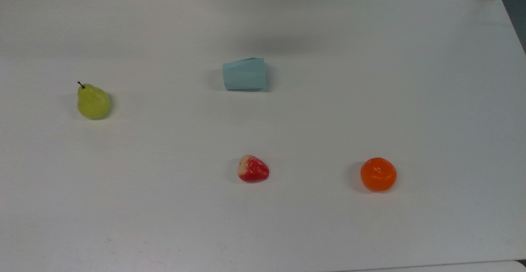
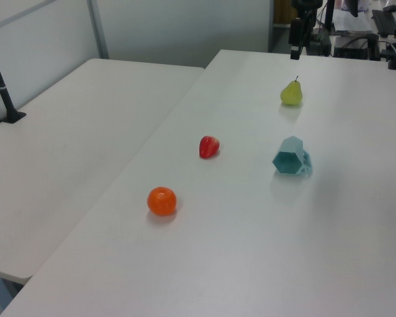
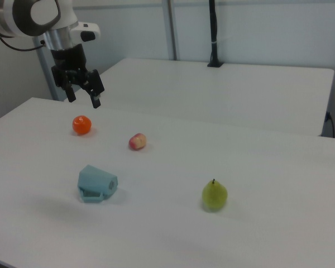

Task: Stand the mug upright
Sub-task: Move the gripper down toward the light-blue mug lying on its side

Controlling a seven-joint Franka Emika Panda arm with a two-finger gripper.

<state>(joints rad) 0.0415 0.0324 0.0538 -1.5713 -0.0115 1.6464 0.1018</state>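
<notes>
Sideways on the white table (image 1: 370, 79), the mug (image 1: 244, 74) lies tipped over, its hexagonal rim facing the left view's camera. No writing or brand mark can be read on it. High above the table, the gripper (image 3: 84, 96) hangs with fingers spread, holding nothing, well apart from the mug.

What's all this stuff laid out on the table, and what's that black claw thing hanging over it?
mug: one, pale blue, lying on its side mid-table.
pear: one, yellow-green, at the top view's left.
strawberry: one, red with a pale end, nearer the top view's bottom edge than the mug.
orange: one, orange, at the top view's right of the strawberry.
table: white, holding all four; a second white one adjoins it.
gripper: one, black, jaws open and empty, raised above the table on a white arm.
</notes>
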